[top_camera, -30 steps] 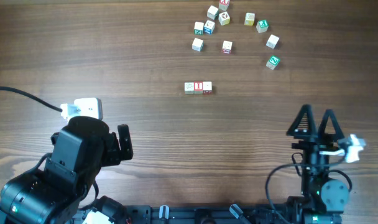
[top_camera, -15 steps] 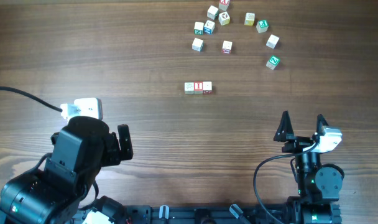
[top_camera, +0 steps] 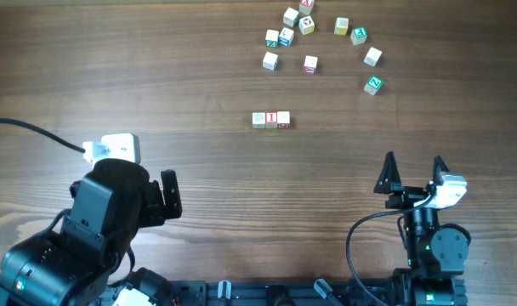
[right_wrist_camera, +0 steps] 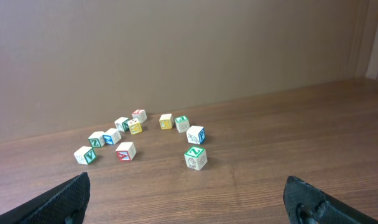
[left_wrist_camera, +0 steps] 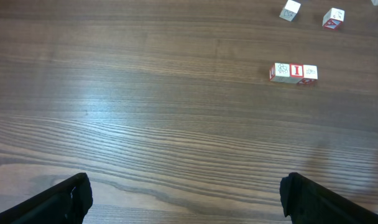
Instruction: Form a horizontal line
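The right tool (top_camera: 413, 163) hangs with its jaws spread wide, holding nothing, low at the near side of the worktop (top_camera: 199, 76). The left tool (left_wrist_camera: 186, 190) gapes empty too. The horizontal line (top_camera: 270, 120), three touching cubes, lies mid-worktop, well apart from both.

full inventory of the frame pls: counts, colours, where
row of letter cubes: 3, pale wood with green and red marks, side by side at mid-table
loose letter cubes: 11, pale wood with red, green, blue or yellow faces, scattered at the far side beyond the row
table: 1, brown wood grain, under everything
cables: 2, black, one at the left edge, one at the right gripper
left gripper: 1, black, open and empty, near left
right gripper: 1, black, open and empty, near right
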`<state>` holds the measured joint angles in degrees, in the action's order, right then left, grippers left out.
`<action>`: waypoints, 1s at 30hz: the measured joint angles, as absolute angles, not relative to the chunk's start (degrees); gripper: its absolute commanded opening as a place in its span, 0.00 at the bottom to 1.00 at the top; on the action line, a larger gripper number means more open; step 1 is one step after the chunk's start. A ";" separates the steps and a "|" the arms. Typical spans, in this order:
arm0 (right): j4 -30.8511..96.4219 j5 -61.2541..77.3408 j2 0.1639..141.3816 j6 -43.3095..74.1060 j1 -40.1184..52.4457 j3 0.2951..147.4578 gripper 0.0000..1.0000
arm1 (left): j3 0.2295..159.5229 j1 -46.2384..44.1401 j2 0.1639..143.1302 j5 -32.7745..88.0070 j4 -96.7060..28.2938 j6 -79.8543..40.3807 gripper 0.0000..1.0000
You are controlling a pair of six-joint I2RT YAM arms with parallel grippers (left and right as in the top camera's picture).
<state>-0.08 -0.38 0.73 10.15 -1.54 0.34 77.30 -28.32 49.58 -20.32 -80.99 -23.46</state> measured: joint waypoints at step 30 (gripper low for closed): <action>-0.03 -0.01 0.73 10.15 -1.54 0.34 1.00 | 25.17 -12.49 6.04 -9.80 -28.03 -10.50 1.00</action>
<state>-0.03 -0.01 0.73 10.15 -1.54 0.34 25.17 -12.49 6.04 -9.80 -28.03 -10.50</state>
